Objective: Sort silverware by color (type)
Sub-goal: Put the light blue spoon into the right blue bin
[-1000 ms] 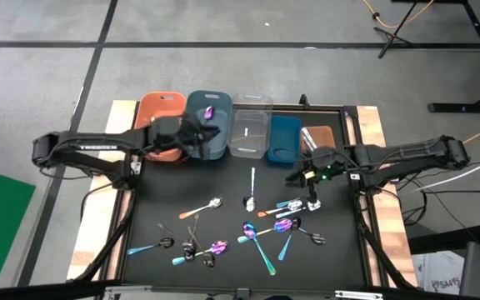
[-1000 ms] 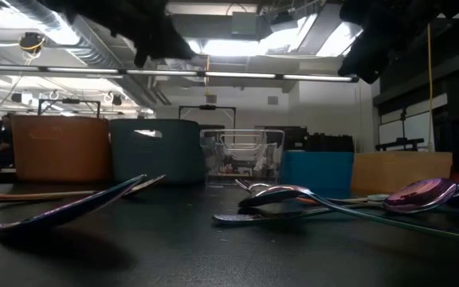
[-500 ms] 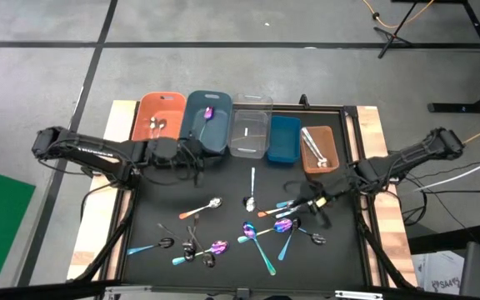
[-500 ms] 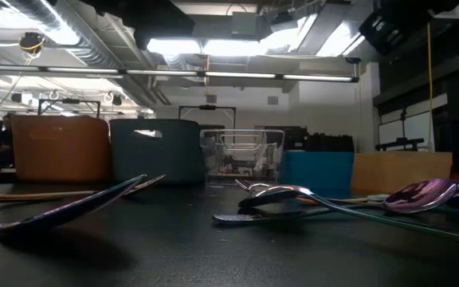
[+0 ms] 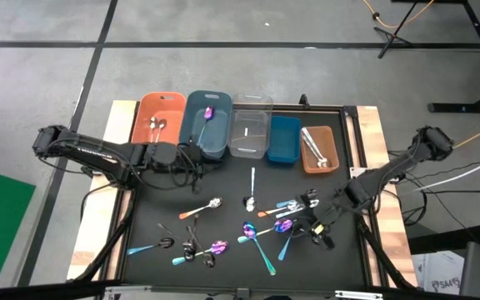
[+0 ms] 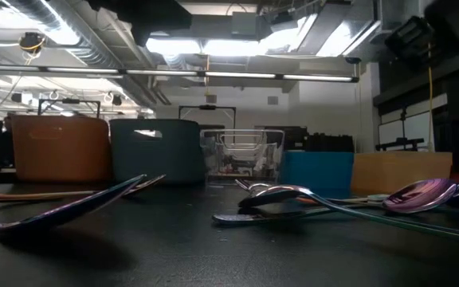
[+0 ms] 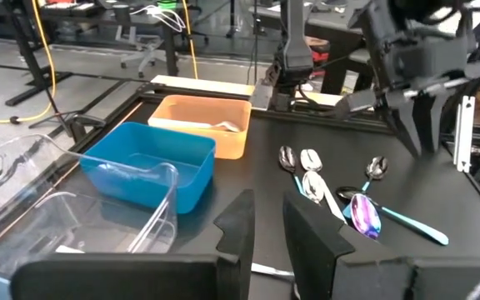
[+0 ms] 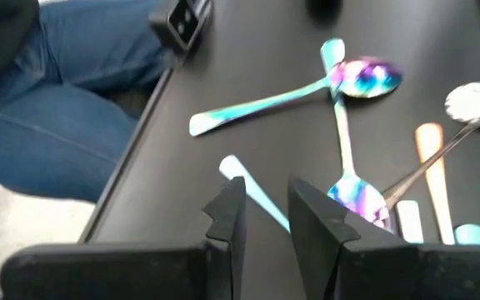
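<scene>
The silverware (image 5: pixel 257 225) is mostly loose on the black table (image 5: pixel 152 212), scattered across the near half: iridescent purple spoons (image 8: pixel 363 77) with teal handles, a few orange-handled and silver pieces, some small dark ones. A few pieces already sit sorted in the row of bins along the far edge: spoons in the orange bin (image 5: pixel 158 121), a purple one in the grey-blue bin (image 5: pixel 207 117), silver pieces in the brown bin (image 5: pixel 317 150); the clear bin (image 5: pixel 251 127) shows only a faint mark I cannot identify, and the blue bin (image 5: pixel 284 137) looks empty. I have the right gripper (image 5: pixel 322 233) low over the right-hand cluster, its fingers (image 8: pixel 227 212) set a narrow gap apart with nothing between them. The left gripper (image 5: pixel 192 154) hangs just in front of the grey-blue bin, fingers likewise a little apart and empty. I judge this as the reach for the next pick, with most of the sort still to do. Next I need to settle on one spoon, line the fingers across its slim handle and close without dragging the overlapping neighbours.
</scene>
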{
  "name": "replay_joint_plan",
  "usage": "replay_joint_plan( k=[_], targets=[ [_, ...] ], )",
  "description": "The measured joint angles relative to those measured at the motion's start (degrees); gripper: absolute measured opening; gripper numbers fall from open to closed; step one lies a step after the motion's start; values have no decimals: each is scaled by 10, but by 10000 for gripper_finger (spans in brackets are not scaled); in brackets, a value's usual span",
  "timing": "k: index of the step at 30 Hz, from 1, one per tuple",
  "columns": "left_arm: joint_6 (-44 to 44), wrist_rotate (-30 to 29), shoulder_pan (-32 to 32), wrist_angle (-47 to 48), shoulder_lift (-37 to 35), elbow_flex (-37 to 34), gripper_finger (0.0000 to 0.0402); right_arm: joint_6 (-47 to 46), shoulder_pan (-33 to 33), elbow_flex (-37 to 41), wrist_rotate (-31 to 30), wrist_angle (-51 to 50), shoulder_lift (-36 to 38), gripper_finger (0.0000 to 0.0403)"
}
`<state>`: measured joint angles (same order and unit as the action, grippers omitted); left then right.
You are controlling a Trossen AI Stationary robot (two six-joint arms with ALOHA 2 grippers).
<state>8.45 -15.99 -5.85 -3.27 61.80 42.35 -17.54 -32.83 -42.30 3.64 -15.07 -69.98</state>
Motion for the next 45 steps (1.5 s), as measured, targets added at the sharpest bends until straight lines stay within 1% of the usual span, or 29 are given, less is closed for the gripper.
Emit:
replay_joint_plan(
  k=[10,20,29,33,40,45],
  targets=[
    [1,0,0,0,0,0,60,0,-6,0,15,1,-61,81],
    [1,0,0,2,0,0,60,3,-6,0,15,21,-119,81],
    [0,0,0,3,0,0,60,123,-6,0,15,21,-152,81],
    [0,0,0,3,0,0,60,161,-6,0,15,20,-165,81],
    [0,0,0,3,0,0,60,183,-6,0,20,17,-191,81],
    [0,0,0,3,0,0,60,184,-5,-1,10,20,-208,81]
  ],
)
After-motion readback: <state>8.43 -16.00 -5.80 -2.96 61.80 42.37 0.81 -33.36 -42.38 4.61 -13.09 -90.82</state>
